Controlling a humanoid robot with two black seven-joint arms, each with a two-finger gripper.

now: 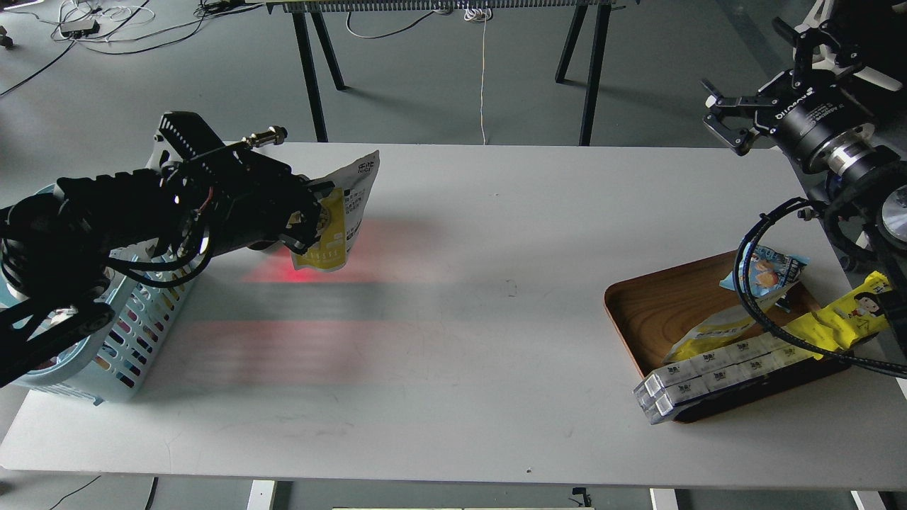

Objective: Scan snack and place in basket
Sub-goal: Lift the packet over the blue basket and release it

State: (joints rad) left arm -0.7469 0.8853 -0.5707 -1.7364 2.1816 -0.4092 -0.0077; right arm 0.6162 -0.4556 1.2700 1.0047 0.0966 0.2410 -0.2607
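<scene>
My left end effector (317, 221) clamped on snack (340, 216), pouch held above bench (453, 304) just right of basket (134, 340). Right end effector (724, 122) fingers spread apart, off by far right corner.

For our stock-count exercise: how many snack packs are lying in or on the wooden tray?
4: a blue bag at its far side, a yellow pouch mid-tray, a long yellow wrapper across its right edge, a clear boxed pack along its near edge. Others may be hidden.
</scene>
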